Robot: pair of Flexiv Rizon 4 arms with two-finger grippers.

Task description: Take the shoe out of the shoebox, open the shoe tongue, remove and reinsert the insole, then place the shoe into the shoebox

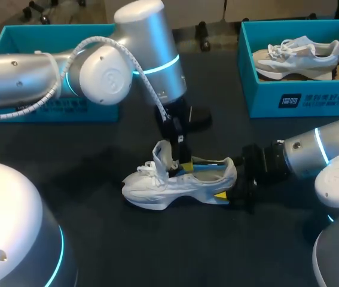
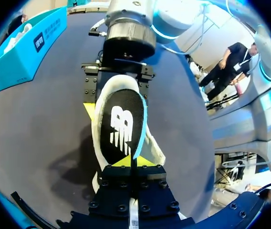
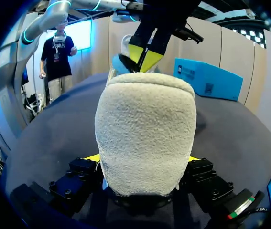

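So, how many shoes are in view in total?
2. A white lace-up sneaker lies mid-table; a beige-and-white sneaker sits in the far-right teal cardboard shoebox. My left arm covers the far-left teal shoebox, which may hide more.

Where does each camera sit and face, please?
Head view: above and behind, looking down on the table; left arm and right arm show.
Left wrist view: on the left wrist, facing the insole; left gripper shows.
Right wrist view: on the right wrist, facing the shoe from its heel; right gripper shows.
All three share the shoe.
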